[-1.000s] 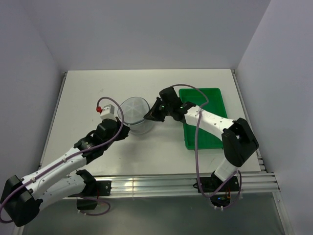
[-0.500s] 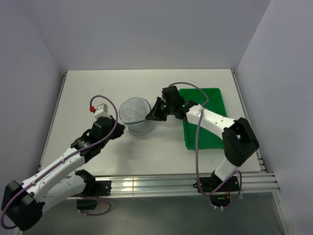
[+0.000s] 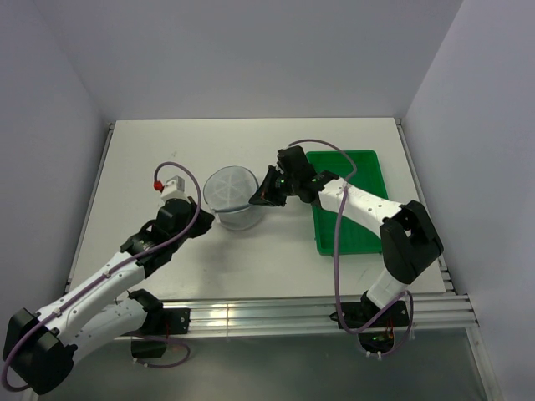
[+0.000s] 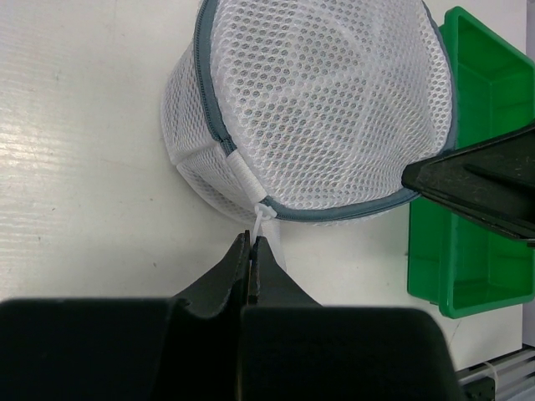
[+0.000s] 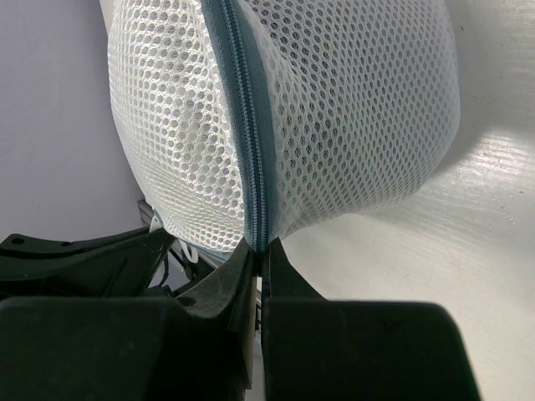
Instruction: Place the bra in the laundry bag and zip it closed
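Note:
The laundry bag (image 3: 231, 197), a white mesh cylinder with a grey zipper rim (image 4: 219, 134), stands mid-table. My left gripper (image 3: 210, 220) is at its near-left side, shut on the white pull tab (image 4: 262, 219) hanging from the rim; its tips (image 4: 253, 244) pinch the tab's end. My right gripper (image 3: 254, 201) is at the bag's right side, shut on the zipper rim (image 5: 253, 167) with its tips (image 5: 261, 253) right at the seam. In the right wrist view the zipper teeth look closed along that stretch. The bra is hidden; no black fabric shows through the mesh (image 5: 351, 117).
A green plastic tray (image 3: 349, 200) lies right of the bag, under my right forearm, and shows as a green bin (image 4: 476, 109) in the left wrist view. Walls close in on the white table (image 3: 142, 159) at the back and both sides.
My left arm has drawn back to the left, away from the bag, with the pull tab still pinched. The right gripper has shifted slightly right while holding the rim.

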You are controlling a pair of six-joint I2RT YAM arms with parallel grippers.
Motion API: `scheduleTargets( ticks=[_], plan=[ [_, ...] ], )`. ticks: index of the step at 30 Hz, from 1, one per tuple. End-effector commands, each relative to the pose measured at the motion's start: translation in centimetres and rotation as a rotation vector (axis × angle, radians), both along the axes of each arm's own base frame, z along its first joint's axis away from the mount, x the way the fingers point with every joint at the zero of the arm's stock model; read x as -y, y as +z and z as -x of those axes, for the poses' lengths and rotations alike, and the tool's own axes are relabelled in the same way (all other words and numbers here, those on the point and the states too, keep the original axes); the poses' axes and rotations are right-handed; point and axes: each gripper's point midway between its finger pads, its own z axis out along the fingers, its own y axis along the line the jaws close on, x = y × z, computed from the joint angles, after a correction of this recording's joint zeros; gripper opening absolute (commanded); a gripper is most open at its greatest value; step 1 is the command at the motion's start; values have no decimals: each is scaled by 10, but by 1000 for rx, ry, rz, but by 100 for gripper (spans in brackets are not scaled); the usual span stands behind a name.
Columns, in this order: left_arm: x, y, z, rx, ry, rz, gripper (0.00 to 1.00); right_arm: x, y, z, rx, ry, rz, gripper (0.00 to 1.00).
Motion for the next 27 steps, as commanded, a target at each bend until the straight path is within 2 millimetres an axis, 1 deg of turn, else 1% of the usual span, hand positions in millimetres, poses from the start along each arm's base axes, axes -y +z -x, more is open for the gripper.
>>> scheduleTargets(
  ticks=[1,4,7,9,10,11,12,13,14,15,16,17,18,19,21,22,23,24,26,27],
  plan=[
    [-22,7,-7,14,78,-68,0,21,0,-15,39,-49,58,0],
    [-23,8,-6,12,80,-65,0,21,1,-15,39,-46,59,0],
    [-23,11,-5,13,80,-60,9,20,3,-16,43,-47,59,0],
    [-22,14,-3,14,68,-56,20,20,2,-16,41,-46,59,0],
    [-21,18,-4,19,66,-53,29,20,2,-16,40,-45,60,0],
    [-21,20,-3,19,59,-55,34,20,2,-17,38,-45,61,3],
    [-22,20,-1,11,59,-60,41,19,3,-17,39,-45,57,10],
    [-22,26,-1,19,59,-55,58,19,4,-17,39,-45,57,14],
    [-23,29,-1,21,60,-56,63,19,5,-17,41,-47,57,18],
    [-22,33,0,26,56,-51,68,19,6,-18,46,-47,56,25],
    [-23,37,1,27,56,-50,75,20,7,-19,43,-49,60,29],
    [-23,39,1,32,57,-48,77,19,8,-18,47,-47,59,34],
    [-23,42,1,37,54,-46,78,19,10,-18,50,-46,62,45],
    [-23,47,1,45,54,-42,79,19,13,-19,55,-49,62,50],
    [-22,55,0,60,47,-36,79,18,25,-19,76,-44,51,72],
    [-21,56,-1,61,43,-39,80,19,28,-20,84,-49,57,77],
    [-21,58,-1,64,41,-38,80,19,34,-19,96,-47,59,78],
    [-20,61,-2,68,41,-37,80,20,40,-18,105,-43,68,85],
    [-19,65,-2,78,34,-33,80,26,57,-18,146,-62,74,86],
    [-19,70,-2,90,33,-26,80,31,59,-16,158,-63,84,92]
  ],
)
